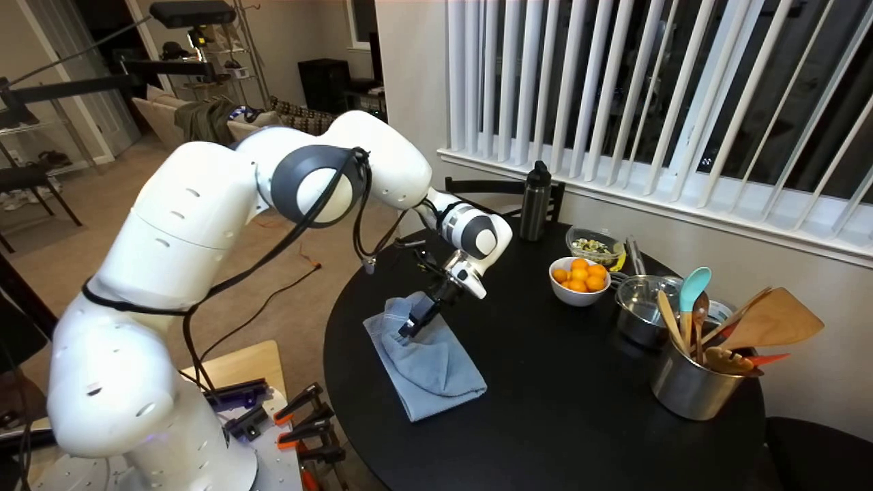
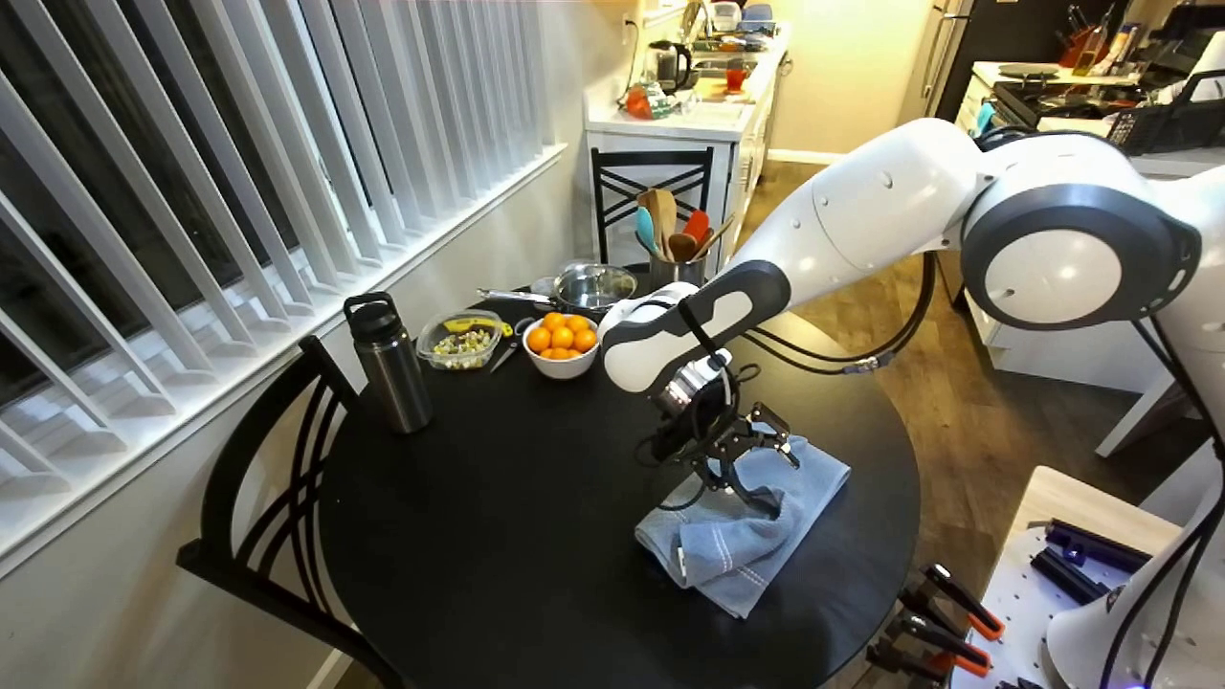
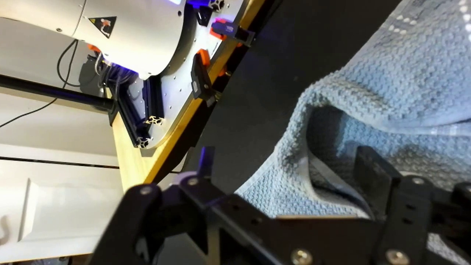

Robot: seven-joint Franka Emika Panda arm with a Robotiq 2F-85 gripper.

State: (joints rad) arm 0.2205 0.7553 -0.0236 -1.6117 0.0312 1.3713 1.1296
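A light blue folded towel [image 1: 426, 361] lies on the black round table [image 1: 545, 395]. It shows in an exterior view [image 2: 756, 550] and in the wrist view [image 3: 415, 73]. Its upper layer is rumpled and raised into an open fold. My gripper [image 3: 289, 169] is open over the towel, fingers wide apart. In the wrist view one finger reaches into the opening of the fold; the other is outside, beyond the towel's edge. A raised towel part lies between the fingers. I cannot tell whether the inner finger touches the cloth. The gripper also shows in both exterior views [image 1: 409, 331] [image 2: 768, 478].
A white bowl of oranges [image 1: 576, 293], a clear food container [image 2: 462, 343], a pot [image 1: 641, 317], a metal utensil holder [image 1: 692, 389] and a steel bottle [image 2: 392, 368] stand on the table. Clamps [image 1: 307, 423] sit on the robot's base. A chair [image 2: 278, 507] stands at the table.
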